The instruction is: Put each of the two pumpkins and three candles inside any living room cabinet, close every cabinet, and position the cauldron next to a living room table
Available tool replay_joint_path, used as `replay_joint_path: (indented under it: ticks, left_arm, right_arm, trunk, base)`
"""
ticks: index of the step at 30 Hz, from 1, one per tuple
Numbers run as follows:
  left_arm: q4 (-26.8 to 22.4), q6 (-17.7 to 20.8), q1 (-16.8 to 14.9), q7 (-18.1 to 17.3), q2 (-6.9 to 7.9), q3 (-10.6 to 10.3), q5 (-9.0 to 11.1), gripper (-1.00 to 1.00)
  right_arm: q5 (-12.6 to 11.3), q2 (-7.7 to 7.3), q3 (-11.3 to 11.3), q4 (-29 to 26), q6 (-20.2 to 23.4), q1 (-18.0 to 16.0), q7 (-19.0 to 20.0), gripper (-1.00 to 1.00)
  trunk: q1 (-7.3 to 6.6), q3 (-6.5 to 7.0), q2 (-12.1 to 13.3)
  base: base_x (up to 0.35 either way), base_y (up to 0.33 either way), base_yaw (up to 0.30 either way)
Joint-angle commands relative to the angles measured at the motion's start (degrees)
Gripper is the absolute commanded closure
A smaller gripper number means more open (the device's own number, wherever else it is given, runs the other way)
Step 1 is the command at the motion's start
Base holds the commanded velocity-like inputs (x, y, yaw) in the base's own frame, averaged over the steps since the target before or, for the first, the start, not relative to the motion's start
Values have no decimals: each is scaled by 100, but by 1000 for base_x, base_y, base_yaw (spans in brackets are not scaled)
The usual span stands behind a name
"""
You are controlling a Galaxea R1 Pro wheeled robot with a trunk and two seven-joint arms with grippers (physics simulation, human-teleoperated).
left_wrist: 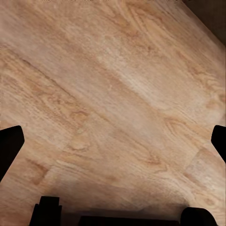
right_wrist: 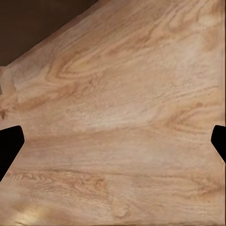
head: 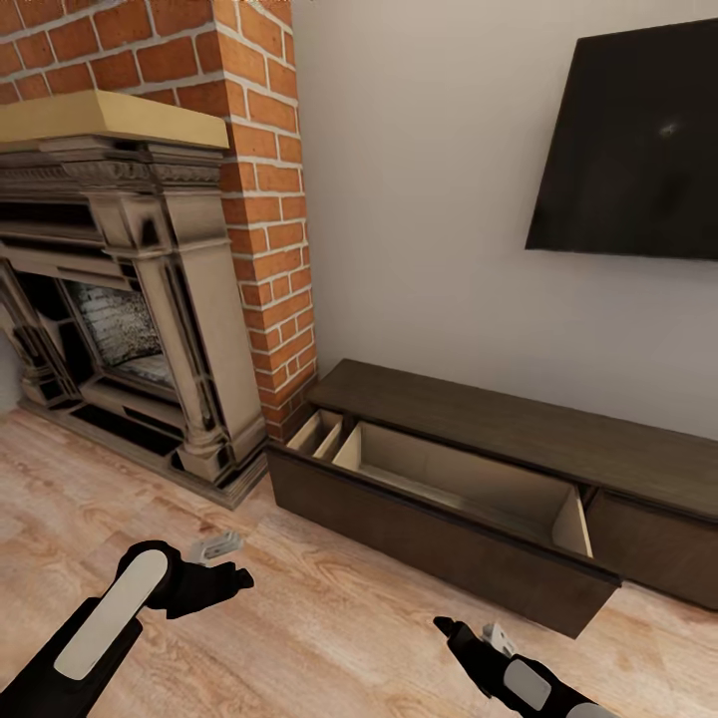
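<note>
Cabinet (head: 519, 439): against wall right of fireplace (head: 120, 299), below TV (head: 638, 140); drawer (head: 449, 499) pulled out, nothing inside. Left gripper (head: 234, 576), right gripper (head: 449, 630): both spread wide, grasping nothing, over floor (head: 329, 638).

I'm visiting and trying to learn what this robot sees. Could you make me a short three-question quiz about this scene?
1. True or false: the pull-out compartment of the cabinet stands open.
2. What stands beside the cabinet's end? A) a sofa B) a brick fireplace C) a dining table
3. Fill in: both wrist views look at bare wooden ____ between wide-apart fingertips.

Key:
1. True; its inside shows pale and looks empty.
2. B
3. floor. The left gripper and right gripper are open, holding nothing.
</note>
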Motion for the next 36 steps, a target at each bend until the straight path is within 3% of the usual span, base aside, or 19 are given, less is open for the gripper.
replay_joint_path:
  ticks: [1, 6, 18, 29, 36]
  left_arm:
    - [-5, 0, -5, 61, 4, -10, 53, -100]
    - [-5, 0, -5, 63, 5, -10, 52, -100]
    - [-13, 0, -5, 64, 4, -10, 55, -100]
    - [-24, 0, -5, 41, 2, 68, 59, -100]
    - [-31, 0, -5, 39, 5, 69, 56, -100]
  right_arm:
    - [-60, -3, 46, 2, 22, -3, -40, -100]
    - [-72, -6, 41, 1, 45, -3, -495, -100]
    - [-51, -3, 47, -34, -58, -3, -428, -100]
    - [-51, -2, 47, -34, -63, -3, -422, -100]
    - [-50, -2, 47, -30, -69, -3, -432, -100]
  trunk:
    - [-23, 13, 39]
    - [-133, 103, 240]
    - [-397, 318, 721]
    - [-397, 318, 721]
    - [-397, 318, 721]
  base:
    - [0, 0, 0]
    - [0, 0, 0]
    - [0, 0, 0]
    - [-122, 11, 9]
    - [-169, -14, 215]
